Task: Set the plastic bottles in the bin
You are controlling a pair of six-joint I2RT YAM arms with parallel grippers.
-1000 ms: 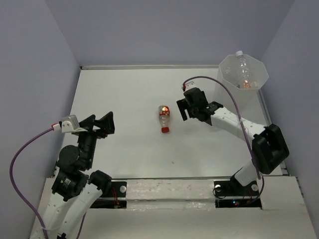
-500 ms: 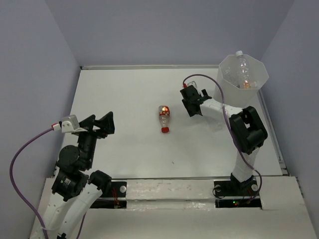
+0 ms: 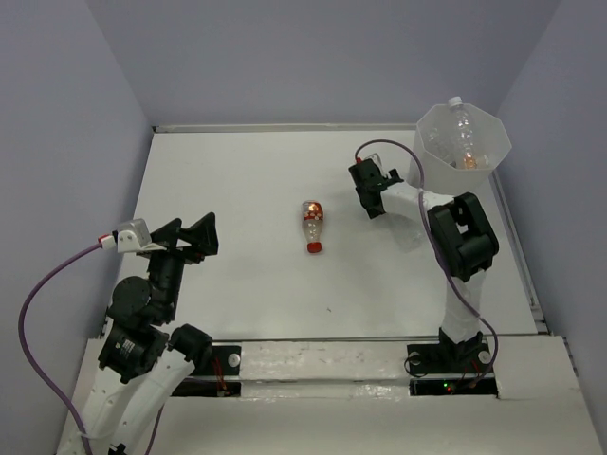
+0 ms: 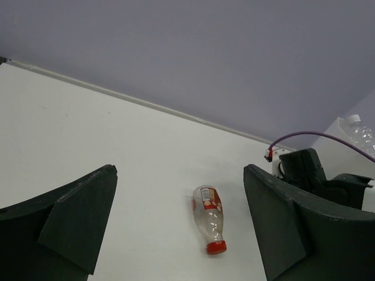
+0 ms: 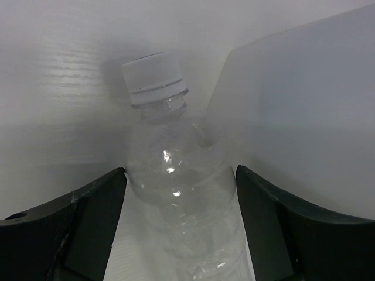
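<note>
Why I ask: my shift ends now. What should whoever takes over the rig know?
Left gripper: open, empty, on the left side of the table.
Right gripper: jaws straddle a clear white-capped bottle next to the bin; grip unclear.
Done: a tall clear bottle is in the bin, cap above the rim, with something orange beside it.
Left: bin the straddled bottle, then the red-capped bottle lying mid-table.

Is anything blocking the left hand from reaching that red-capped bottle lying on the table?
Nothing visible does. Only bare table lies between the open left hand and the red-capped bottle. The right hand is on the bottle's far side, by the bin.
</note>
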